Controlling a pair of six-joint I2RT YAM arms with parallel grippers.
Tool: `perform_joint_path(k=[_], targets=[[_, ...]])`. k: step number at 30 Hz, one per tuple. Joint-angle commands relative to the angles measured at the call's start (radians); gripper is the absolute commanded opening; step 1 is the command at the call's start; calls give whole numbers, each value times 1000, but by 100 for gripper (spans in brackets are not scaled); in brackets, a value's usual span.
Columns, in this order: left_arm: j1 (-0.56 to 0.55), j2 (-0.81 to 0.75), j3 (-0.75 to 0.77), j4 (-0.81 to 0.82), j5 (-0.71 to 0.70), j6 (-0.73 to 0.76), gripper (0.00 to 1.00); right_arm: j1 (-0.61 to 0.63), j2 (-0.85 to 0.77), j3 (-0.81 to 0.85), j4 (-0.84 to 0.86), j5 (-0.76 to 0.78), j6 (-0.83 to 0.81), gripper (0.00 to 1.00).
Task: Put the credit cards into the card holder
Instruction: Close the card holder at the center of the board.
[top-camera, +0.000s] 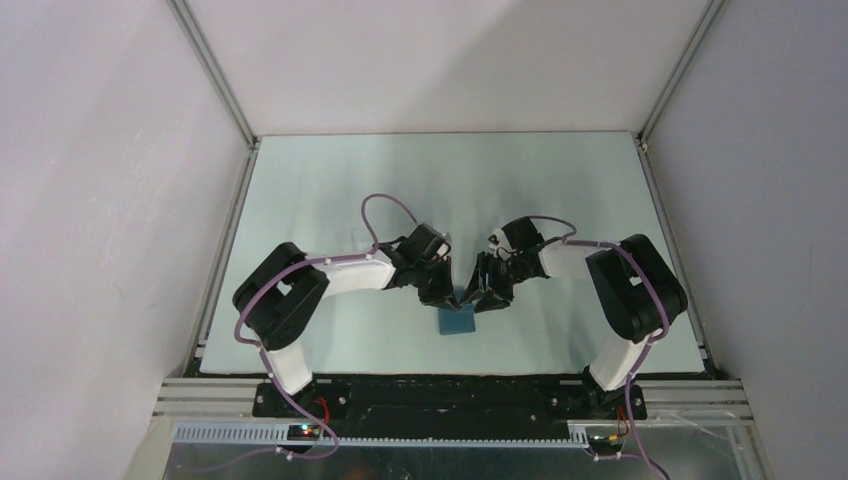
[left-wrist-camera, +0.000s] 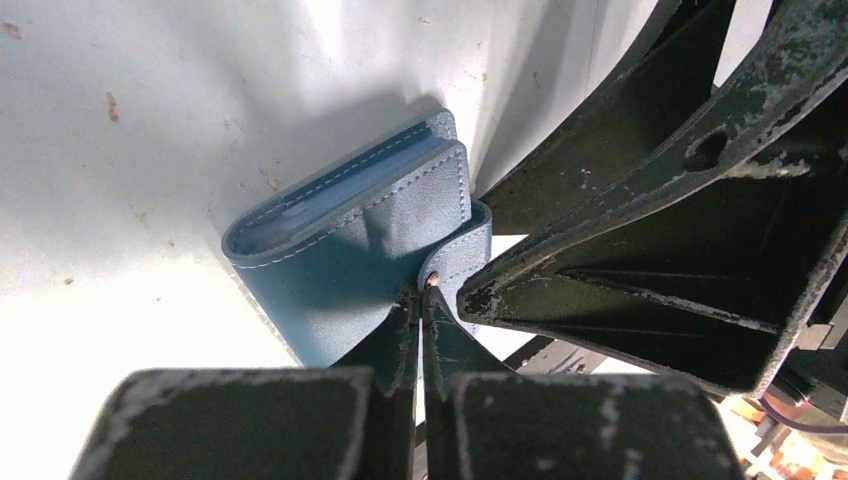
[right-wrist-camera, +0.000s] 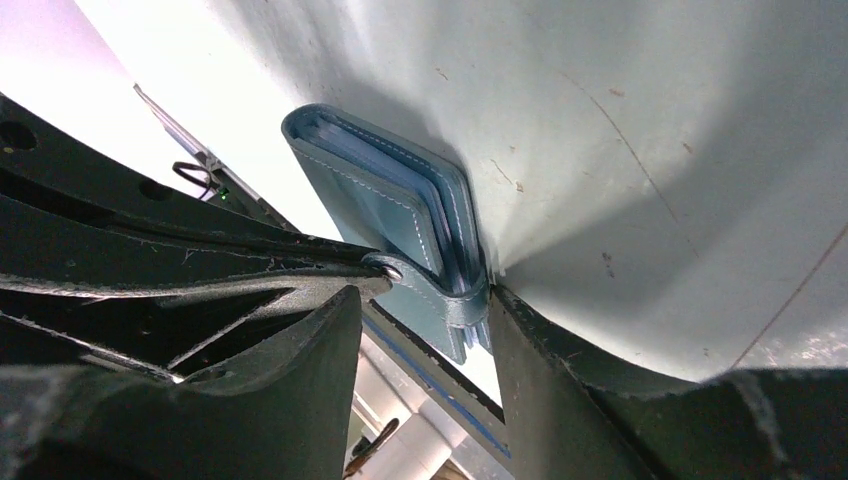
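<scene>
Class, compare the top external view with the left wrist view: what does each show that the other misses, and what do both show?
Only the top external view: the whole left arm and right arm, and the table around them.
Only the left wrist view: the card holder close up, with white stitching, its strap and small snap, and the left pincer shut with its tips at that snap.
Both: the blue card holder on the table, with the left pincer and right pincer meeting at it.

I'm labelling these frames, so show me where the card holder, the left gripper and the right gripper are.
card holder (left-wrist-camera: 340, 250): left wrist view, on its blue outer cover.
left gripper (left-wrist-camera: 420, 292): left wrist view, at its closed fingertips.
right gripper (right-wrist-camera: 422, 296): right wrist view, between its spread fingertips.
</scene>
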Motion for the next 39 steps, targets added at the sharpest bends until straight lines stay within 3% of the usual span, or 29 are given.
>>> perform_joint_path(k=[1, 14, 21, 39], targets=[[-4, -32, 49, -102, -84, 63, 0, 19, 28, -17, -41, 186, -53, 56], [-41, 17, 121, -215, -165, 101, 0, 92, 76, 52, -134, 314, -90, 53], [-59, 34, 147, -271, -204, 114, 0, 119, 99, 59, -151, 370, -71, 41], [-73, 55, 165, -321, -227, 112, 0, 234, 201, 109, -190, 526, -53, 39]])
